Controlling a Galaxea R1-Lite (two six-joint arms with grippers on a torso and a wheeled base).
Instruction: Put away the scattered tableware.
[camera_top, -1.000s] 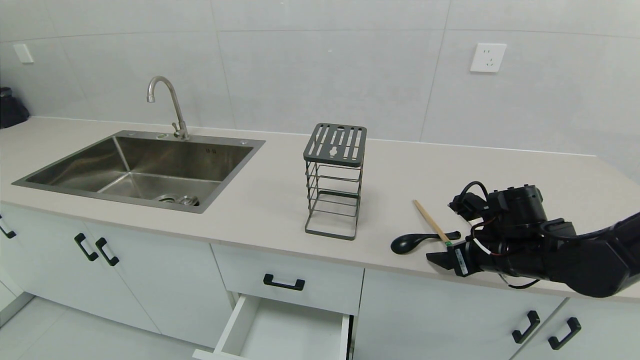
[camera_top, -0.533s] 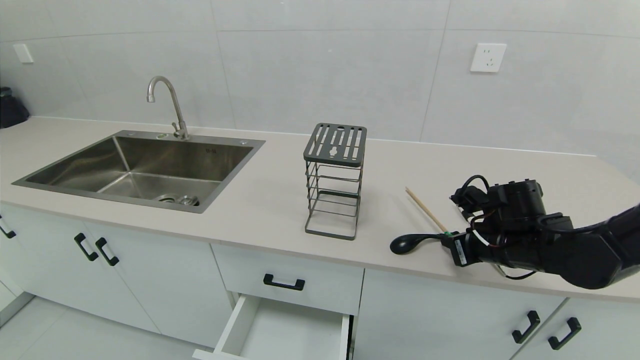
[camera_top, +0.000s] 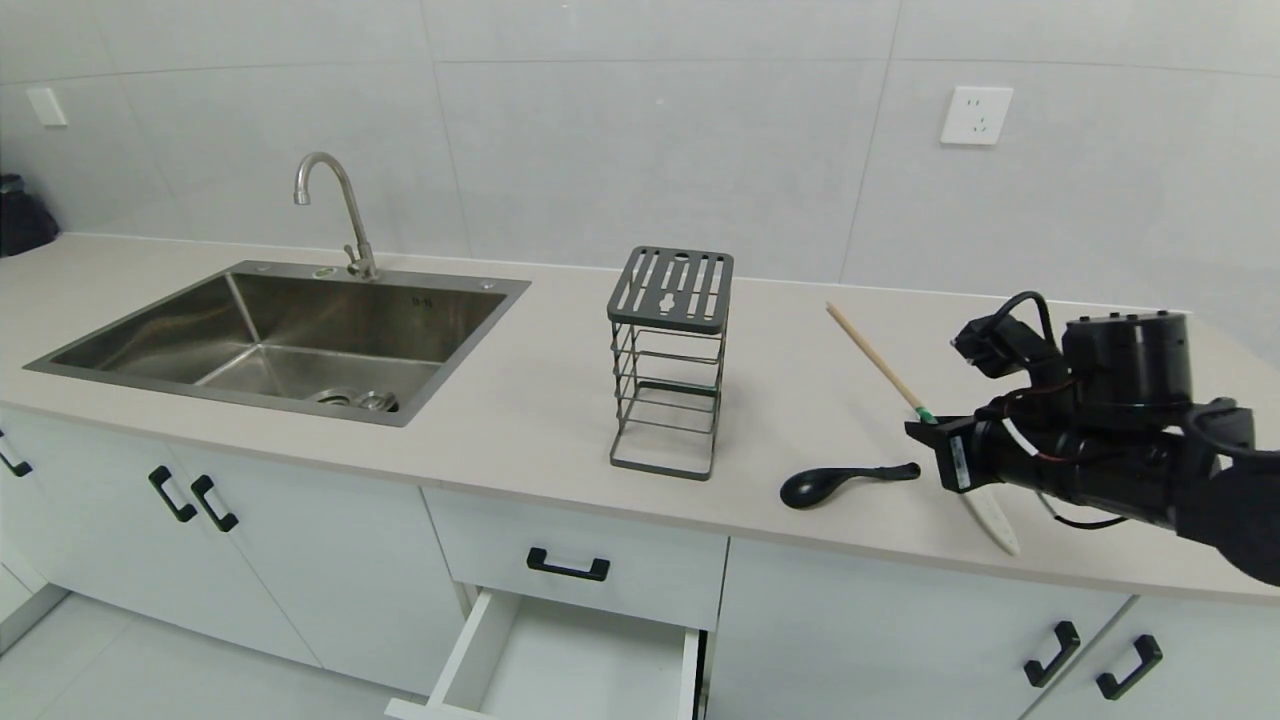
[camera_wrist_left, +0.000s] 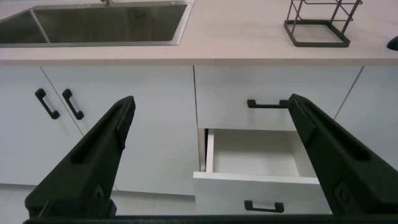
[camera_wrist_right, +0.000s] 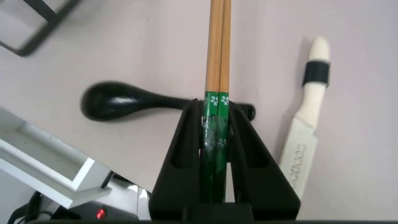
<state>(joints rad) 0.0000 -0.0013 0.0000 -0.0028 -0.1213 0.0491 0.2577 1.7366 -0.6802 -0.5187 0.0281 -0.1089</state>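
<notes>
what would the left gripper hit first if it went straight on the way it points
The left gripper would likely meet the closed drawer front first, just above the open drawer; depth unclear.

The right gripper (camera_top: 935, 432), clamped on the chopsticks (camera_top: 878, 363), has risen from the desk (camera_top: 520, 400), going from low beside the black spoon's (camera_top: 835, 483) handle end toward 1 o'clock, and now hangs clear above it. The chopsticks have come up with it, no longer lying across the spoon handle, and their free ends stand higher against the desk at about 11 o'clock from the gripper. With the arm lifted, a white utensil (camera_top: 990, 520) shows on the desk at the gripper's 5 o'clock.
</notes>
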